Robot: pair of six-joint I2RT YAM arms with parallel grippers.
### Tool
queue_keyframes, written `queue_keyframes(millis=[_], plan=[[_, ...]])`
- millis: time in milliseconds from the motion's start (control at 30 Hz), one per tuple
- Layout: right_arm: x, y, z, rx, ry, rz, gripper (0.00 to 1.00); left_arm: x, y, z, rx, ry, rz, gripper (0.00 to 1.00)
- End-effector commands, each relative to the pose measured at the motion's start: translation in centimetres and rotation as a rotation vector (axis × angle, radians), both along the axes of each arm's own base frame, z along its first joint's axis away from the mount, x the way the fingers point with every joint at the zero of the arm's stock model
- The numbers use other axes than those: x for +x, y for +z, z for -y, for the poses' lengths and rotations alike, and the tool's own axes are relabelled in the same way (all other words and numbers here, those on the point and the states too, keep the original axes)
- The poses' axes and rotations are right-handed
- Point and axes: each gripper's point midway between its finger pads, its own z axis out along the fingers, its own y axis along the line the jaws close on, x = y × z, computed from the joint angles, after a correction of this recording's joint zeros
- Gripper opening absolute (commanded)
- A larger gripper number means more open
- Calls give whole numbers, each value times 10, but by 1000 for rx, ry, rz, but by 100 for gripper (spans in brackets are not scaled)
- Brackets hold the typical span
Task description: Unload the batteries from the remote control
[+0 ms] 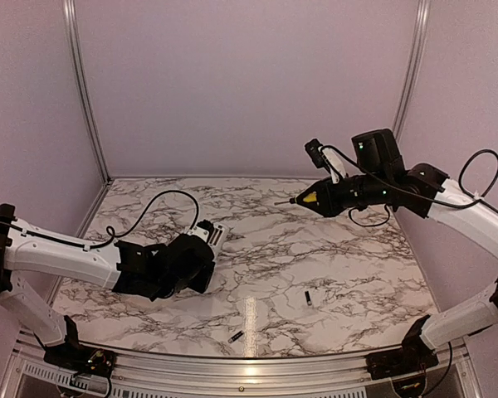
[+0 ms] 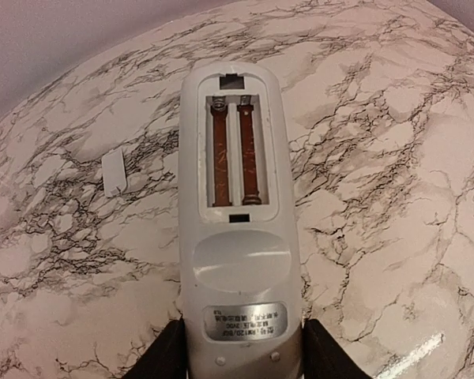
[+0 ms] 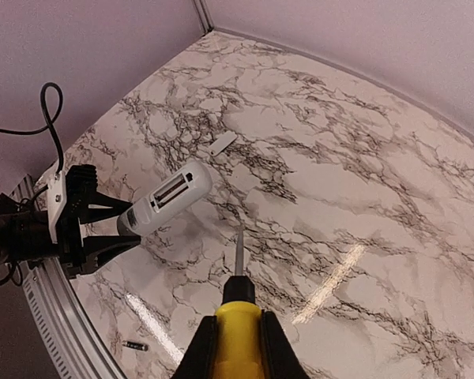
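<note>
**Remote aloft, batteries on counter**

A white, dark-veined marble counter (image 1: 349, 265) sat between lilac walls. The left pincer (image 2: 243, 359) gripped a slim white plastic remote control (image 2: 237, 260) by one end above it, the open compartment showing two brown channels. The right pincer (image 3: 237, 351) was clamped on a raised yellow-handled screwdriver (image 3: 238, 316). A small white cover piece (image 2: 114, 173) lay on the counter. Two tiny dark cylindrical batteries (image 1: 308, 298) lay apart there, one battery (image 1: 236, 337) near the front edge.

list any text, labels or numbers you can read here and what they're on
The silver label on the remote control, left wrist view: several lines of small print, too blurred to read.
The yellow-handled screwdriver: no text visible.
Nothing else readable in any view.
</note>
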Motion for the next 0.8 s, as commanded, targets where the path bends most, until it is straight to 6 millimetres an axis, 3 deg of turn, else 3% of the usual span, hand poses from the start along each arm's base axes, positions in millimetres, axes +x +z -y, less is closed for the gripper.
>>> queue_keyframes(millis=[0,300,533,767], plan=[[18,16,17,48,-160,39,0,3,-6,-4,-79,165,-76,0],[21,4,24,57,-242,-16,0,8,-38,24,-28,219,-189,0],[14,-3,32,60,-273,-49,0,10,-50,51,-24,195,-268,0],[7,-6,51,100,-370,-72,0,6,-85,50,-35,241,-408,0]])
